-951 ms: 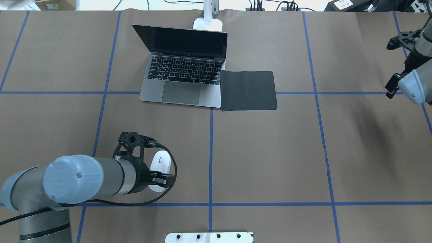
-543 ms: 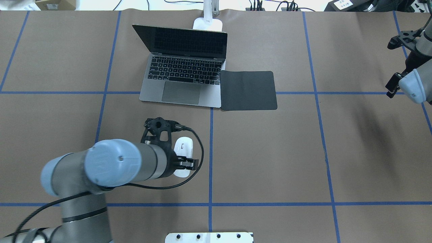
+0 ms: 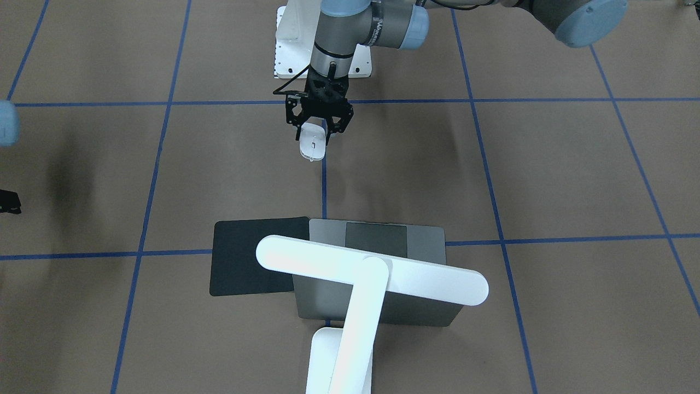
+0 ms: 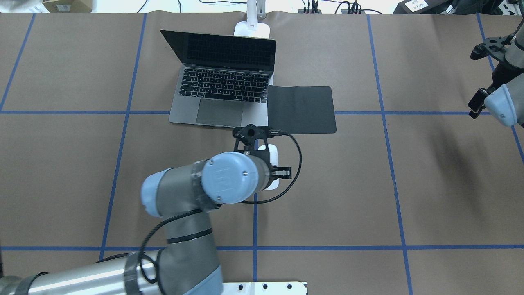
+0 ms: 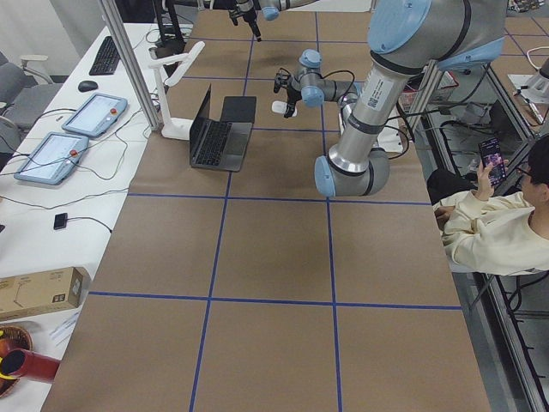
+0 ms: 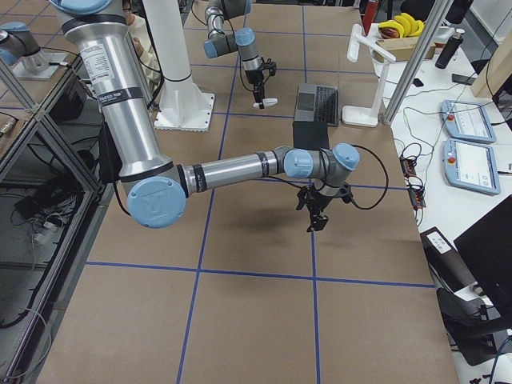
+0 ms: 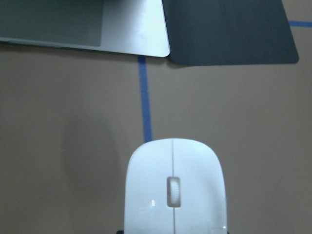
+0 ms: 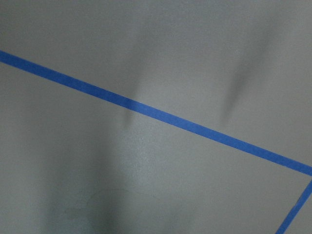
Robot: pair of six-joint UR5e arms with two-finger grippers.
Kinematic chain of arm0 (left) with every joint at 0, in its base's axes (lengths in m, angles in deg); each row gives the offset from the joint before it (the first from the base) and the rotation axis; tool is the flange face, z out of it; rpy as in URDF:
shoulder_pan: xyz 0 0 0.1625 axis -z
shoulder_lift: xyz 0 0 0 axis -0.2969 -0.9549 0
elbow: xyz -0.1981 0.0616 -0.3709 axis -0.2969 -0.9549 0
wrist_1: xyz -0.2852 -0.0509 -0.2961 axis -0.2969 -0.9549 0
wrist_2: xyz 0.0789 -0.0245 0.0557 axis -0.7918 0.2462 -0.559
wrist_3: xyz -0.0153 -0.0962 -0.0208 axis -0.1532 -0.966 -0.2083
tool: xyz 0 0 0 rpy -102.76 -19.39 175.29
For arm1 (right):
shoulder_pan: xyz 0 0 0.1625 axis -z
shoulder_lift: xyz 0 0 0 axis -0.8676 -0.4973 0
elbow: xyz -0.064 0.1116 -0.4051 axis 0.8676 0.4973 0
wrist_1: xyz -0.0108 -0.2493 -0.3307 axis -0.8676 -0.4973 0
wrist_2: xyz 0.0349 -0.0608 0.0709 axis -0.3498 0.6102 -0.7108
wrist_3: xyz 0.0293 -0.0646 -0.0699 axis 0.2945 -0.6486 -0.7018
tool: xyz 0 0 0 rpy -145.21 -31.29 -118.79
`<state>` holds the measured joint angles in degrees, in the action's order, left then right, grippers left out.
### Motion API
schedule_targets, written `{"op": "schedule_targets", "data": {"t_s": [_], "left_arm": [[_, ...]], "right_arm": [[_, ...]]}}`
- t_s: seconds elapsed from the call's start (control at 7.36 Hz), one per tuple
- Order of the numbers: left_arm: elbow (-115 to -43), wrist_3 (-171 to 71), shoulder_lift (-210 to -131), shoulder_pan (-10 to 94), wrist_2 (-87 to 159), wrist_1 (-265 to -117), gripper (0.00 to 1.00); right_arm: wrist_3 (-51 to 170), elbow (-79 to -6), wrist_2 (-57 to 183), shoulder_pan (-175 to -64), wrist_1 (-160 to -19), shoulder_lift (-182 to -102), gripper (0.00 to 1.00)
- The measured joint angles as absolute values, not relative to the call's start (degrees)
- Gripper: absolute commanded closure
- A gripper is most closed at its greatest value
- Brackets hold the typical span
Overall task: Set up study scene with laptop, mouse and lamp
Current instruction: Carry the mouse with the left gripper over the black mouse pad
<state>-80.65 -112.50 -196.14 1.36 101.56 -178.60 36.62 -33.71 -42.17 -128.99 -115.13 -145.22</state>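
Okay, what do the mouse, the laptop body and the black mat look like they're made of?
Mouse: looks like glossy white plastic, given its small highlights. Laptop: probably brushed grey metal; the corner shows a soft sheen in the wrist view. Mat: matte black, no glare; rubber or fabric, can't tell.

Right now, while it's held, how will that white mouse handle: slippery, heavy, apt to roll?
The mouse looks glossy and rounded, so probably slippery between the left fingers. It is smaller than the laptop, so likely light. Its low oval shell should sit flat rather than roll, though its underside is hidden.
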Motion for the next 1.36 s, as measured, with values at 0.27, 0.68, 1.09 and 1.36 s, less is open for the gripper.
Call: {"op": "schedule_targets", "data": {"t_s": [0.27, 0.68, 1.09, 1.36], "left_arm": [[-71.56, -114.53, -202.38, 2.17, 97.21, -181.64, 0.91], [-58.85, -115.39, -209.03, 3.99, 91.58, -188.66, 0.91], [-54.96, -116.35, -210.68, 5.68, 85.63, -191.51, 0.91], [-50.79, -117.74, -211.43, 5.90, 81.56, -195.23, 0.91]], "right_arm": [[36.62, -33.55, -42.02, -129.06, -114.41, -145.50, 0.00], [36.60, -33.52, -41.99, -129.16, -114.29, -145.55, 0.00], [36.60, -33.52, -42.01, -129.17, -114.28, -145.55, 0.00], [36.60, -33.52, -42.09, -129.17, -114.28, -145.44, 0.00]]}}
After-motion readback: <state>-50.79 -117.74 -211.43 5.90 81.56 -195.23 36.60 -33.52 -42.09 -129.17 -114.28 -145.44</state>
